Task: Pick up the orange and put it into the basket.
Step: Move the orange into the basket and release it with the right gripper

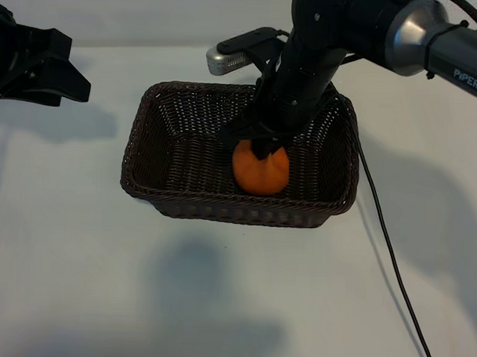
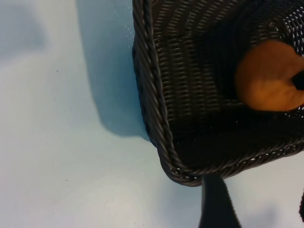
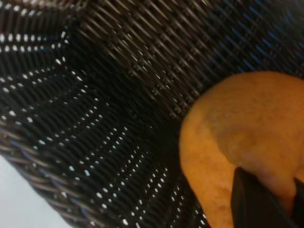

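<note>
Right gripper (image 1: 261, 150) reaches steeply down into the dark brown wicker basket (image 1: 145, 156), its fingers pinched on the knobby top of the orange (image 1: 260, 171). The orange sits inside the basket toward its front wall, right of centre, knob upward; being nearly round, it shows no clear long axis. Left gripper (image 1: 66, 78), jaws spread and empty, is parked at the exterior view's upper left, well apart. The basket's long axis runs left to right on the white table (image 1: 78, 282).
</note>
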`<state>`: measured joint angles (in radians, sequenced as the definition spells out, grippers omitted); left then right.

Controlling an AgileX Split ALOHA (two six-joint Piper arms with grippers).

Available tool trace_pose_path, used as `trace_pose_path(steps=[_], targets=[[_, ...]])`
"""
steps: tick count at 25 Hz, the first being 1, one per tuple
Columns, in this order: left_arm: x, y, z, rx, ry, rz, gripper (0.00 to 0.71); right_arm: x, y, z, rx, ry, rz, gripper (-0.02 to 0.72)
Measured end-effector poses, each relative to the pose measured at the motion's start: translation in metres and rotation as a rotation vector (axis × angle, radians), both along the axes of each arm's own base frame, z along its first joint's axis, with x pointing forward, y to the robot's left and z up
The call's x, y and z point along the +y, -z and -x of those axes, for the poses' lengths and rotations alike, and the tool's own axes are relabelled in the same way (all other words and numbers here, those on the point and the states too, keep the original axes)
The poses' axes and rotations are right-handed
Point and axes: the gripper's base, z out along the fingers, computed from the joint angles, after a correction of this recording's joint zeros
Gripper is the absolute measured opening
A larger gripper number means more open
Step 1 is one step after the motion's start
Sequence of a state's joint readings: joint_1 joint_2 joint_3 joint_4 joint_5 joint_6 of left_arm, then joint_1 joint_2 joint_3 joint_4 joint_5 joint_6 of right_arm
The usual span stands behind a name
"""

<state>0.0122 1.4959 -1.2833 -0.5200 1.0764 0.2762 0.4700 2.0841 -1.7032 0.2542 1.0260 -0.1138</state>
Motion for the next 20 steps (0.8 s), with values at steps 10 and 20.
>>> trace_pose_path(steps=[10, 20], targets=[[0.0000, 0.0000, 0.0000, 0.000, 0.000, 0.000, 0.457, 0.0010, -0.0008, -0.0031, -0.034, 0.009, -0.013, 0.065], [0.0000, 0.0000, 0.0000, 0.000, 0.000, 0.000, 0.457, 0.0015, -0.0011, -0.0039, -0.042, 0.012, -0.019, 0.286]])
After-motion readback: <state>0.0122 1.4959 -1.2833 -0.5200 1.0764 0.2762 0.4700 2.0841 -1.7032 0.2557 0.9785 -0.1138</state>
